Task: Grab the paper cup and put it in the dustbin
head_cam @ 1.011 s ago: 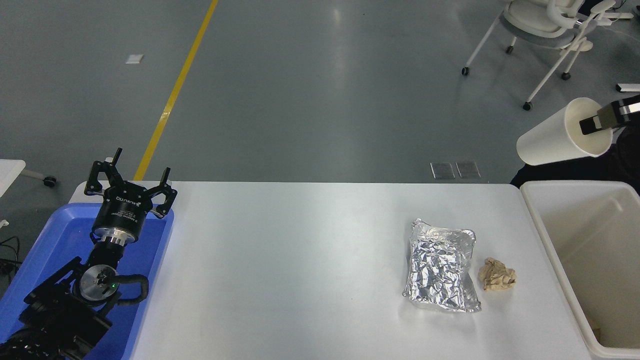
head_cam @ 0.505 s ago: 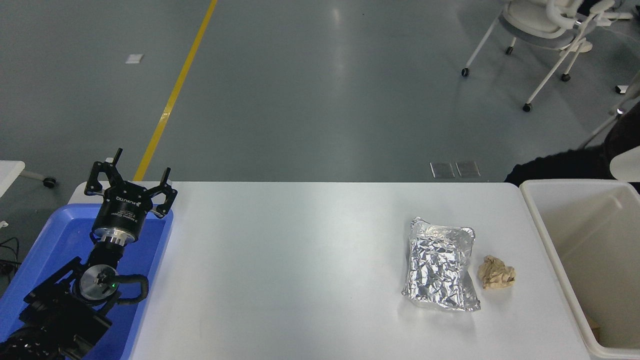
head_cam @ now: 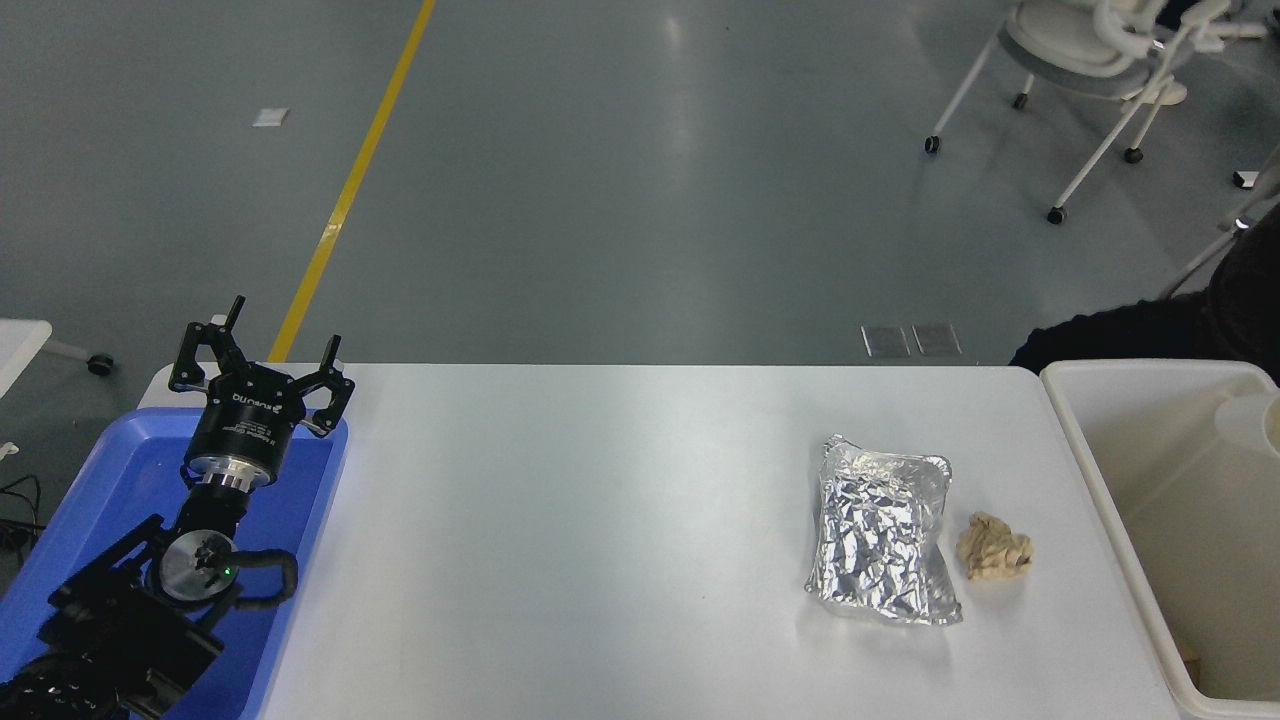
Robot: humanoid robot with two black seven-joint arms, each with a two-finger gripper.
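White table (head_cam: 620,520), paper cup (head_cam: 1250,425) inside dustbin (head_cam: 1090,470), orientation unclear

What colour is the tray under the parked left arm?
Blue. The plastic tray sits at the table's left end, clearest in the head view.

The left arm (head_cam: 150,590) comes in from the lower left corner and points away from the camera, its black links folded low and its silver wrist ring showing below the cylindrical black body of the left gripper (head_cam: 262,360). That gripper faces forward with its jaws spread wide apart, holding nothing. The right arm is out of view.
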